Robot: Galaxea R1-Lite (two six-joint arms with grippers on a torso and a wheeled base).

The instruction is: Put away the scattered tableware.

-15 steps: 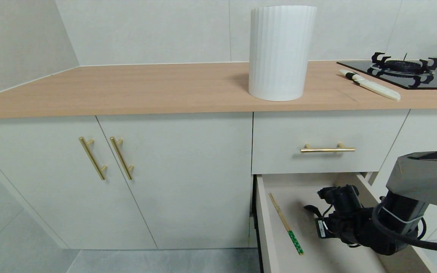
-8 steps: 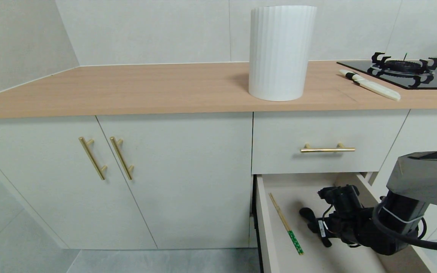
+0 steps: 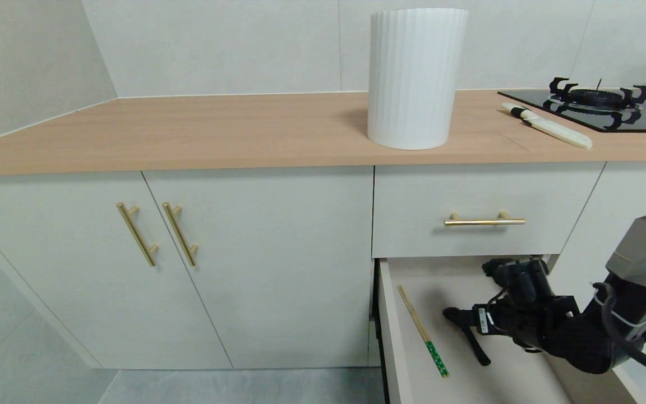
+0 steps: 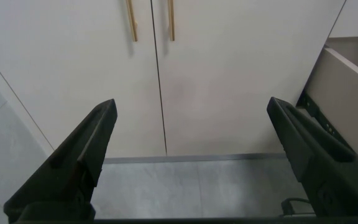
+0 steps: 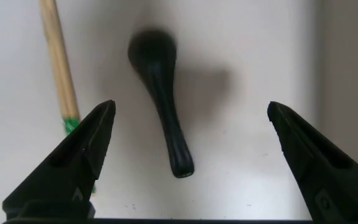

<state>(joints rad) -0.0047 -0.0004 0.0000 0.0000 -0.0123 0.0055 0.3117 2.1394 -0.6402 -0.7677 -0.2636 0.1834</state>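
Since the earlier frame my right arm has drawn back and up, leaving the black spoon [image 3: 467,333] on the floor of the open drawer [image 3: 391,320]. I note the right claw [image 5: 189,107] spread wide above it, holding nothing. The chopsticks [image 3: 423,332] lie just left of the spoon. The left claw [image 4: 191,102] is parted, facing the cabinet doors [image 4: 160,74]. Farther off, a white ribbed container [image 3: 415,78] and a knife [image 3: 547,126] sit on the worktop [image 3: 216,129].
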